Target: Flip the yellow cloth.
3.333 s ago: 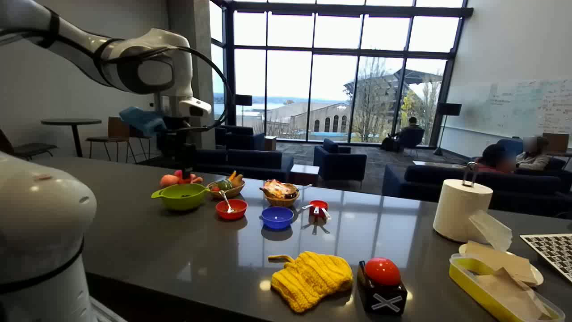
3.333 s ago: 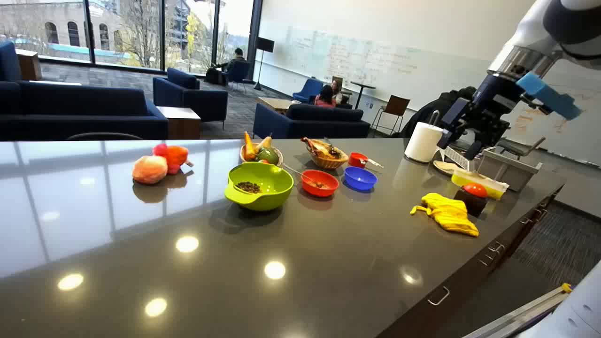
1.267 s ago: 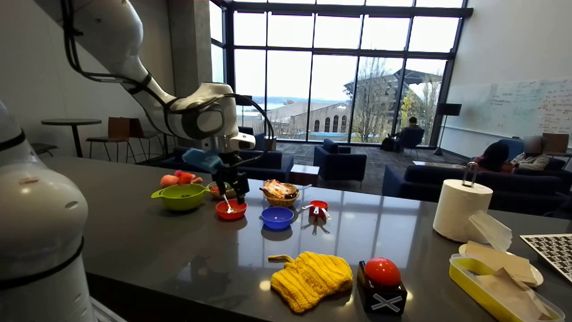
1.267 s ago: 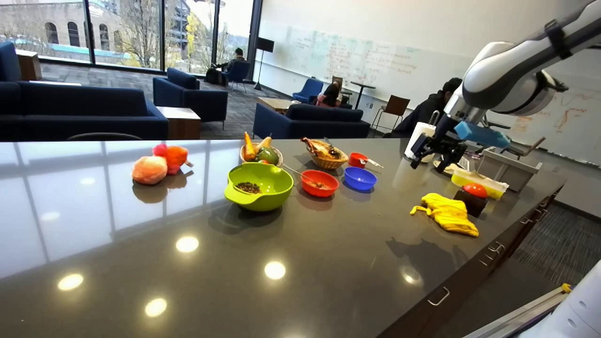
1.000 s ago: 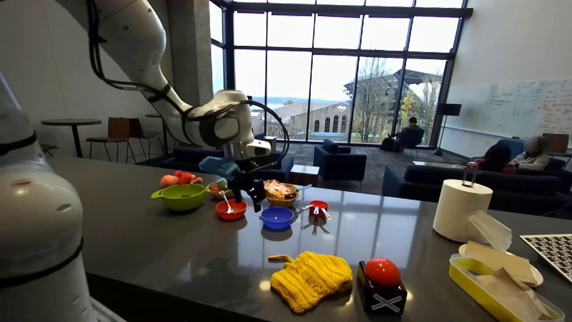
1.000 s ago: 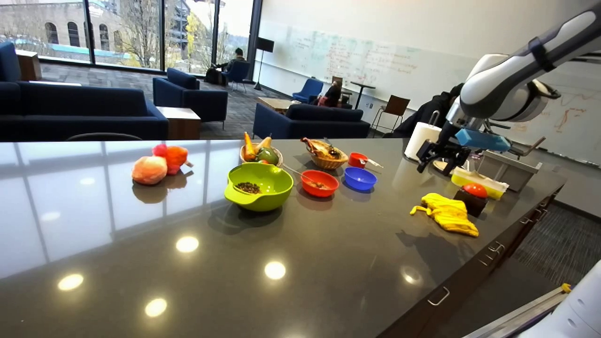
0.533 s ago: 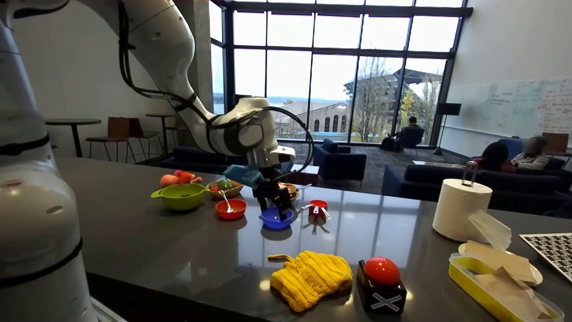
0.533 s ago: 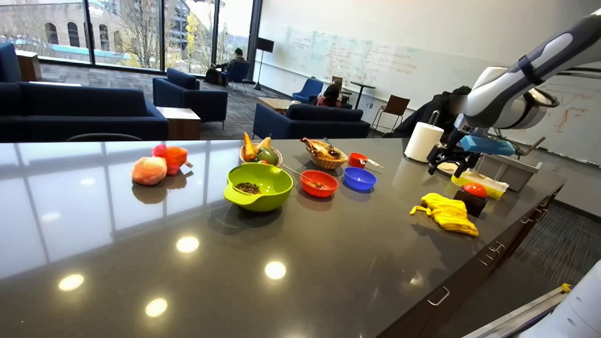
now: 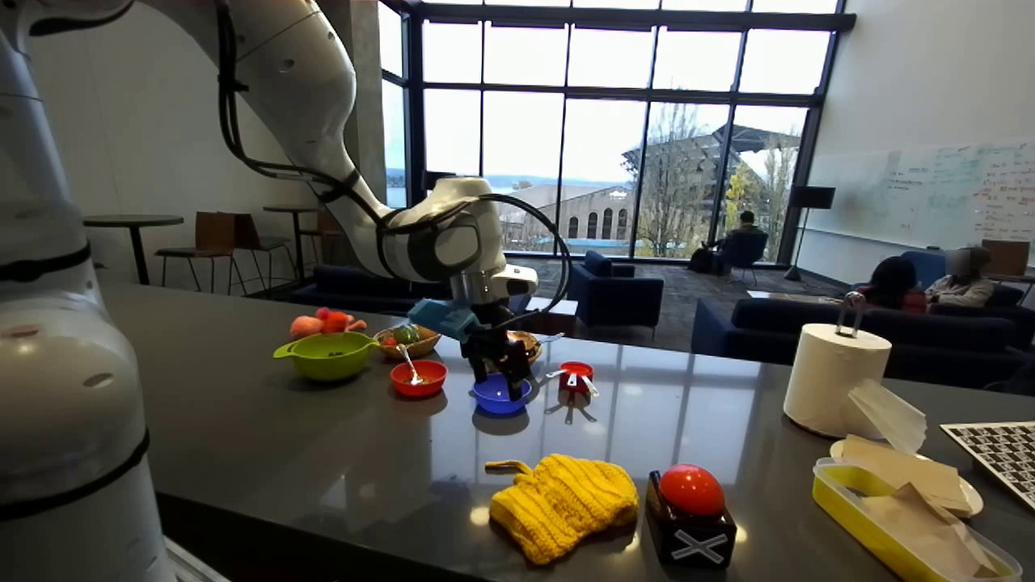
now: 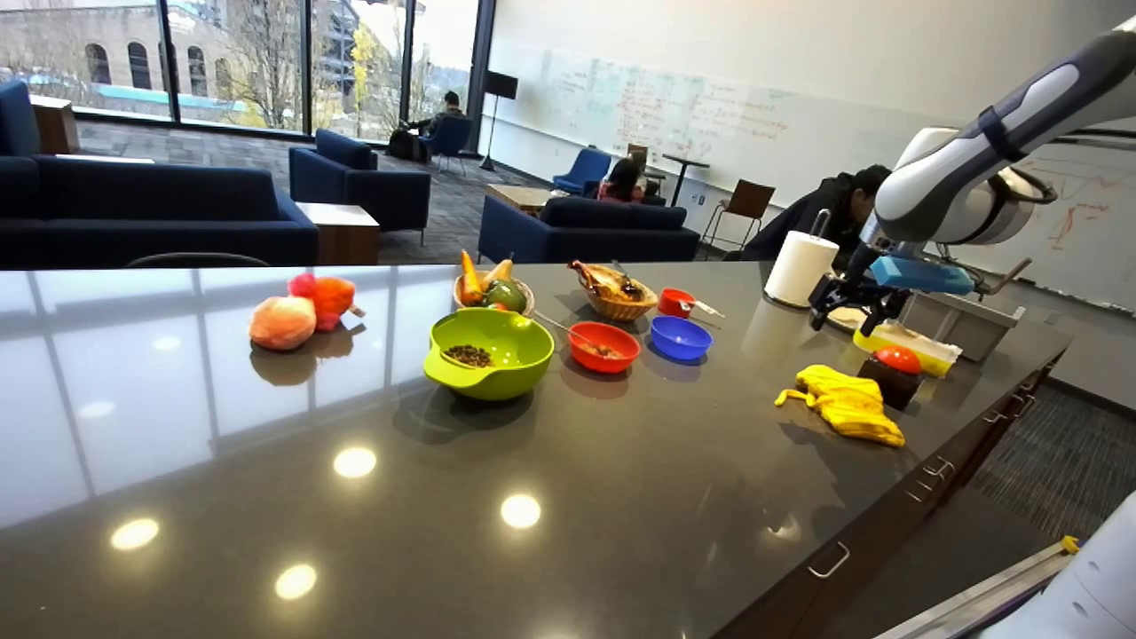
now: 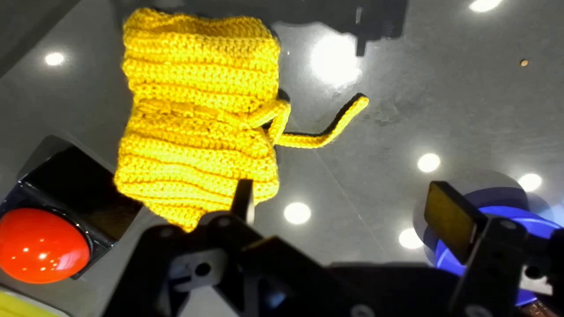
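The yellow knitted cloth lies on the dark counter, also seen in an exterior view. In the wrist view the cloth lies roughly flat with a fold across its middle, and its thin cord points right. My gripper is open with nothing between its fingers. It is held above the counter, apart from the cloth, and also shows in an exterior view. In the wrist view the left finger of the gripper overlaps the cloth's lower right corner, and the right finger overlaps the blue bowl.
A black box with a red dome button stands right beside the cloth. A blue bowl, a red bowl and a green bowl stand on the counter. A paper towel roll and a yellow container are farther right.
My arm has swung from over the left end of the counter toward the cloth and lowered. It has barely moved in the last half second. The cloth has not moved.
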